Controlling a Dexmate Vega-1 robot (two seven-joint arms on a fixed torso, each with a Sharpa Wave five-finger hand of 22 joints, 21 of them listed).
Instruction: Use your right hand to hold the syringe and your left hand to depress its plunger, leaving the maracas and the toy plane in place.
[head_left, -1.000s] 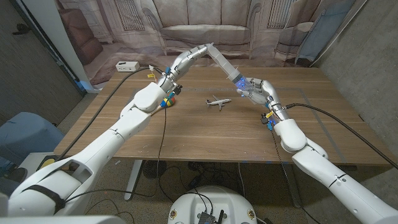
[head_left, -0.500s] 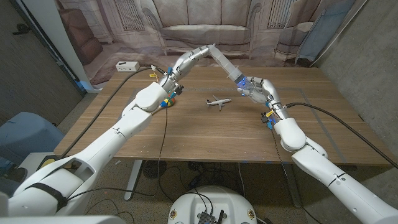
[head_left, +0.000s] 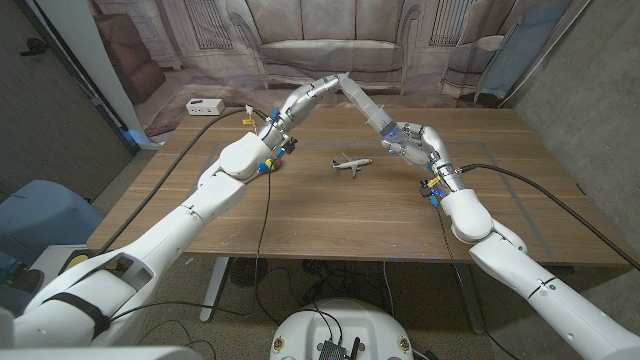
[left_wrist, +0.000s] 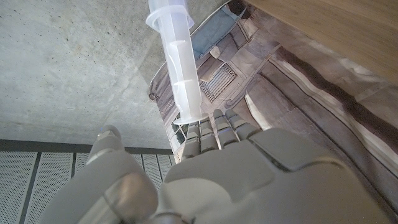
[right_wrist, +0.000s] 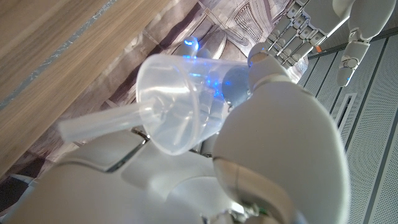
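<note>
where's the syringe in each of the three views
Head view: syringe slants above the table's far side, between the left hand and right hand.
Left wrist view: clear barrel above the fingers.
Right wrist view: flared end against the hand.
Shared landmark: the printed backdrop.

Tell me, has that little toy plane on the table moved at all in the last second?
No. The toy plane lies at the same spot on the wooden table, between the two arms, as before.
</note>
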